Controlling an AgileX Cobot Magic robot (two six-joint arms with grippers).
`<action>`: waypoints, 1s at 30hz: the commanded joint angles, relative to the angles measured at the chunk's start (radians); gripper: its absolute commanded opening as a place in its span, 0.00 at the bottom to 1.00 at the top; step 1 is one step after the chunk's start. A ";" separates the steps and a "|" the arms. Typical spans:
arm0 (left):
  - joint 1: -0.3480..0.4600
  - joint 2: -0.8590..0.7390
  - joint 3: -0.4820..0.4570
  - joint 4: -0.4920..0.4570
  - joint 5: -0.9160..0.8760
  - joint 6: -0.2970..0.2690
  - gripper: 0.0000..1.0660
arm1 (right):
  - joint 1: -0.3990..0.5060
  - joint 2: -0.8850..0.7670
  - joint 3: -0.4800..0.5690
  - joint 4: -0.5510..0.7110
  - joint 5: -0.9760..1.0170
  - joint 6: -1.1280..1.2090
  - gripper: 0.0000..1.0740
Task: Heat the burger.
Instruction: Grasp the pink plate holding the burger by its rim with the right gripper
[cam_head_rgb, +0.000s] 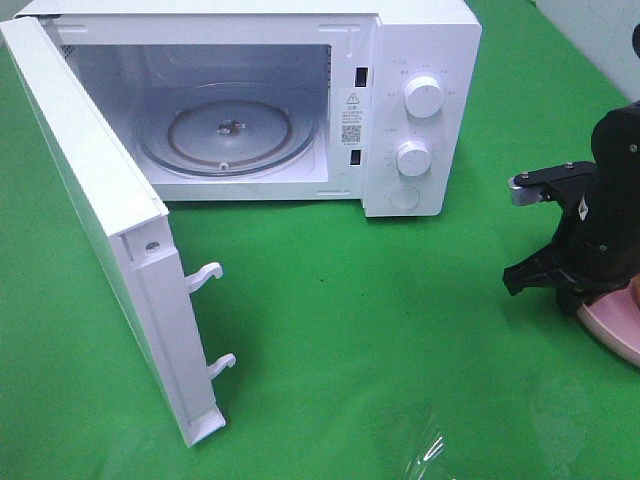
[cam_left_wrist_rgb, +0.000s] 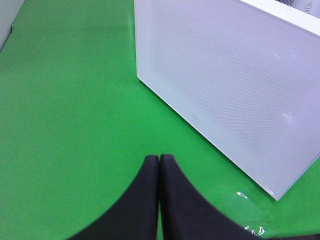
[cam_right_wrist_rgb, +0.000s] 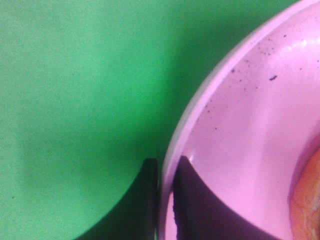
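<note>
The right gripper (cam_right_wrist_rgb: 165, 200) pinches the round pink plate's (cam_right_wrist_rgb: 240, 130) rim in narrow jaws (burger (cam_right_wrist_rgb: 306, 200) aboard) to carry it to the open white microwave (cam_head_rgb: 420, 100).

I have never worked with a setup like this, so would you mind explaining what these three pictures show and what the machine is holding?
This is a two-armed robot. The overhead picture shows a white microwave with its door swung open and its inside empty, standing on a green table. The other two pictures come from cameras on the wrists. The left gripper is shut on nothing, near the door. The right gripper pinches the rim of a pink plate, one finger on each side. The burger sits on that plate, only its edge visible.
</note>
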 joint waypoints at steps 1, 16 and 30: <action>0.001 -0.026 0.004 -0.005 -0.009 -0.003 0.00 | -0.004 0.003 -0.002 -0.009 0.000 0.007 0.00; 0.001 -0.026 0.004 -0.005 -0.009 -0.003 0.00 | 0.011 0.003 -0.002 -0.007 0.019 0.034 0.00; 0.001 -0.026 0.004 -0.005 -0.009 -0.003 0.00 | 0.078 0.003 -0.002 -0.154 0.100 0.182 0.00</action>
